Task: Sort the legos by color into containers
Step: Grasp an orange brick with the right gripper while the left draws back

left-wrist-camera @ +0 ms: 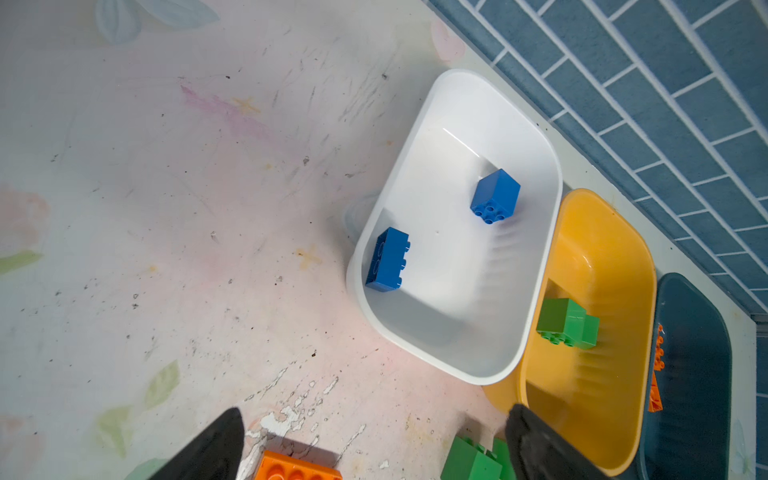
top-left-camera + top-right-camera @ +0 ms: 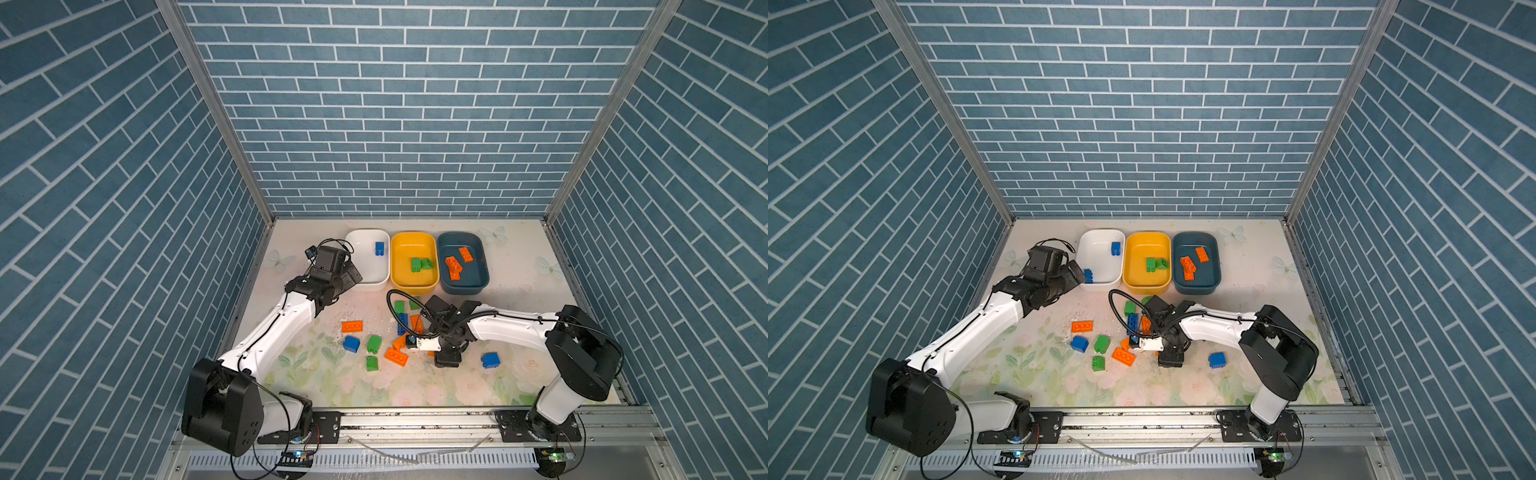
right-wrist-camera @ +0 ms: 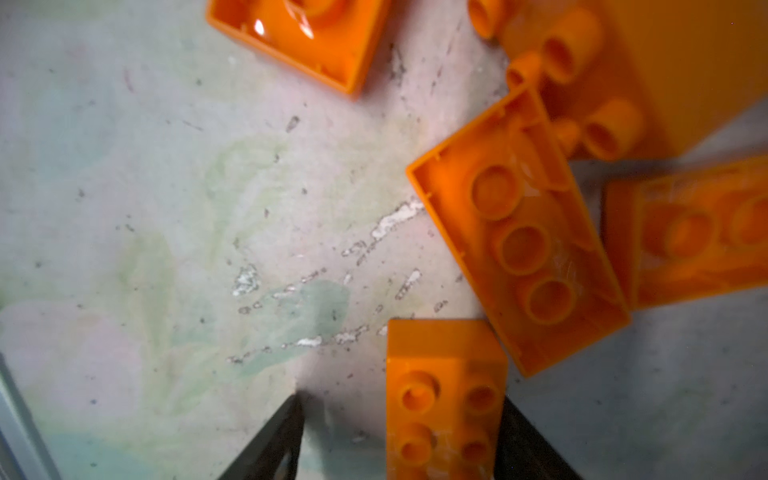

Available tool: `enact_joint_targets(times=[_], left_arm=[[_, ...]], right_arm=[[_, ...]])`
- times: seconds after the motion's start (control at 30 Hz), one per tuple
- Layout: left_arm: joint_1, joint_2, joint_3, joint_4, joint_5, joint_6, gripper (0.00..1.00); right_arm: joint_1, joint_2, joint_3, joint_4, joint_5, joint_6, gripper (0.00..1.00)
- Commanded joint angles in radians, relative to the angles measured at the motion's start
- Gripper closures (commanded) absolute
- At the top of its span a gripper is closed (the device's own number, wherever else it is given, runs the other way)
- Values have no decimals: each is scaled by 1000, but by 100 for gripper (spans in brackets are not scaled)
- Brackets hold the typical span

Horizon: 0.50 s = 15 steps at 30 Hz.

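Observation:
In both top views the white tub holds blue legos, the yellow tub green ones, and the dark teal tub orange ones. My left gripper hangs open and empty by the white tub's near-left corner; its wrist view shows two blue bricks inside that tub. My right gripper is low over the loose pile. An orange brick lies between its fingers, one finger against it and a gap at the other.
Loose bricks lie mid-table: orange, blue, green, orange, and blue right of the right gripper. Several orange bricks crowd around the right gripper. Orange and green bricks sit near the left fingers.

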Motion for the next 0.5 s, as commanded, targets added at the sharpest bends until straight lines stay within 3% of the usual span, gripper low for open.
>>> enact_joint_targets(times=[0.0,0.27,0.47], left_arm=[[10,-12,-14,-19,-18,-19,1],[11,17,-25,6,4,-33,1],[10,37,-22,21,23,-32,1]], right_arm=[[25,57,-8,-13,99,-79,43],[35,6,-38,51,142,-98,70],[35,-70,-70,106,169,-122,79]])
